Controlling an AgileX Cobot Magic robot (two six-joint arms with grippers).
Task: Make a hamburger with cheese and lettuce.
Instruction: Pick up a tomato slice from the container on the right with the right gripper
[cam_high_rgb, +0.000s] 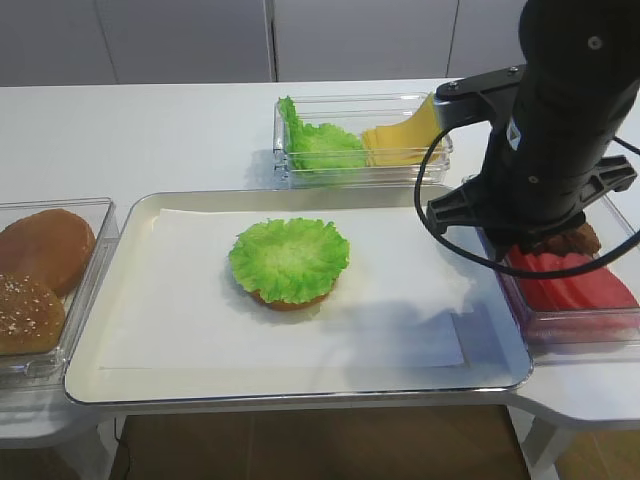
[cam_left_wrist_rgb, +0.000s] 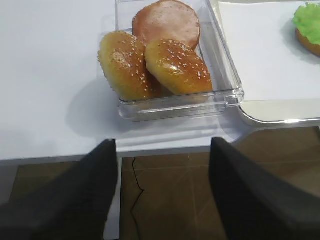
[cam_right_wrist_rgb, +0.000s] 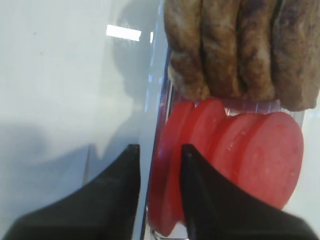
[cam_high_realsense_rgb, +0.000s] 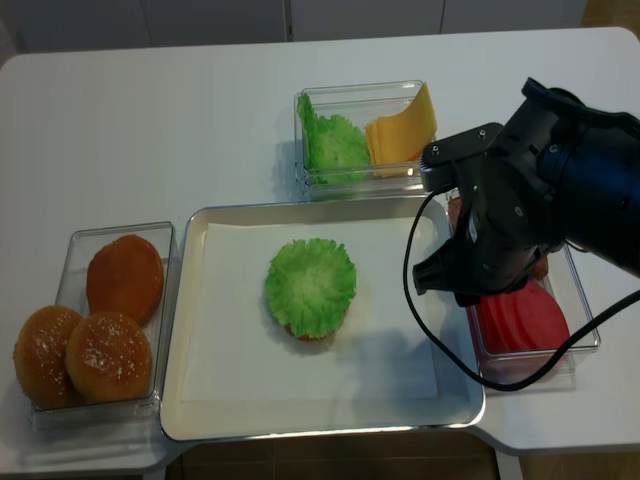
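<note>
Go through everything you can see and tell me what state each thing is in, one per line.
hamburger: bun base topped with lettuce only, no cheese yet
lettuce: lying flat on the bun base
cheese: slices leaning in the back box
tomato slices: standing on edge in the right box
right gripper: jaws straddling the outermost tomato slice, partly closed
left gripper: open, holding nothing
bun tops: untouched in the left box
</note>
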